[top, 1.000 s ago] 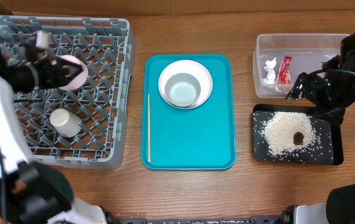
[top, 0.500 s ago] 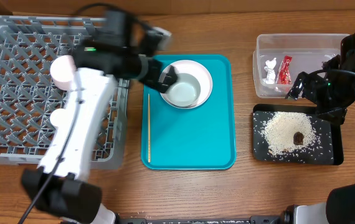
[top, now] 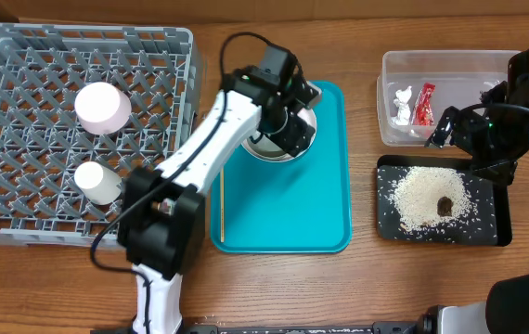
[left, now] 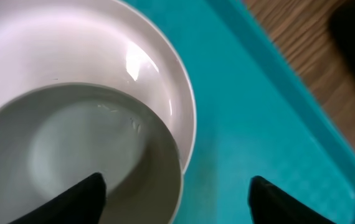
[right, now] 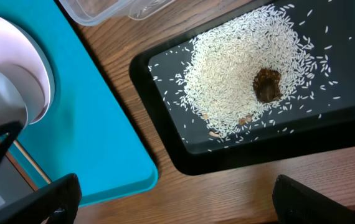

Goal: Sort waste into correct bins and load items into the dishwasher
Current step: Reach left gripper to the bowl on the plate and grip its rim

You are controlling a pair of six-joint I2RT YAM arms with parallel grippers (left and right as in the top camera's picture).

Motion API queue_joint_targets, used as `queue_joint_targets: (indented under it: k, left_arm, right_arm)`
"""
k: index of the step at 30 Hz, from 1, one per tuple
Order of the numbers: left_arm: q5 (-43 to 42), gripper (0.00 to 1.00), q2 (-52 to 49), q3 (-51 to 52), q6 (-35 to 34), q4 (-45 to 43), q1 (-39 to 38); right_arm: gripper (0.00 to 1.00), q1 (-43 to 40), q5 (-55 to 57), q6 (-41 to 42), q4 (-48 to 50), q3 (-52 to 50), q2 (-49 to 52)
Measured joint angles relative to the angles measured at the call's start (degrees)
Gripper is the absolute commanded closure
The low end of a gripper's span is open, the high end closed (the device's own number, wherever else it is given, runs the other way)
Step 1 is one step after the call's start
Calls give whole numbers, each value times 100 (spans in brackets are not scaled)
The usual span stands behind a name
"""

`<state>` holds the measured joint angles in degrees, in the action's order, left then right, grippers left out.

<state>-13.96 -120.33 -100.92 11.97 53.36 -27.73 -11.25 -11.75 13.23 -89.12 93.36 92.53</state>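
Note:
My left gripper [top: 288, 130] is open, low over the pale grey bowl [left: 71, 143], which sits on the white plate [left: 103, 43] on the teal tray [top: 283, 204]. Its fingers [left: 177, 199] straddle the bowl's rim, one inside and one outside. The pink bowl [top: 103, 107] and the white cup [top: 97, 183] stand in the grey dish rack [top: 23, 227]. The clear tub [top: 450, 63] holds the tissue [top: 402, 104] and the red wrapper [top: 423, 102]. The black tray [top: 487, 232] holds the rice [top: 422, 197] and the brown lump [top: 445, 206]. My right gripper [top: 447, 128] is open and empty.
A thin wooden stick [top: 222, 190] lies along the teal tray's left edge. In the right wrist view the right fingers [right: 177, 199] hang over bare wood in front of the black tray [right: 184, 149] and the teal tray's corner [right: 84, 124].
My left arm has swung from the rack to the teal tray, leaving the pink bowl in the rack. It now sits over the grey bowl. The right arm has not moved.

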Motion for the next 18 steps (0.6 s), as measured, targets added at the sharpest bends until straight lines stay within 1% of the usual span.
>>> queue_joint_targets:
  k: [1, 3, 6, 7, 10, 14, 18]
  left_arm:
    - [76, 36, -87, 0, -15, 0, -22]
    - [210, 41, -232, 0, -28, 11, -68]
    - [352, 53, -358, 2, -55, 50, -118]
    - [369, 55, -378, 2, -50, 61, -118]
    - [420, 56, -382, 0, -111, 61, -146]
    - [448, 54, -382, 0, -157, 70, -155]
    - [555, 50, -387, 2, -212, 68, -166]
  right_arm:
    - [0, 0, 2, 2, -2, 0, 0]
    - [0, 0, 0, 0, -2, 0, 0]
    - [0, 0, 0, 2, -4, 0, 0]
    - [0, 0, 0, 2, -2, 0, 0]
    - [0, 0, 0, 2, -4, 0, 0]
    - [0, 0, 0, 0, -7, 0, 0]
    - [0, 0, 0, 2, -13, 0, 0]
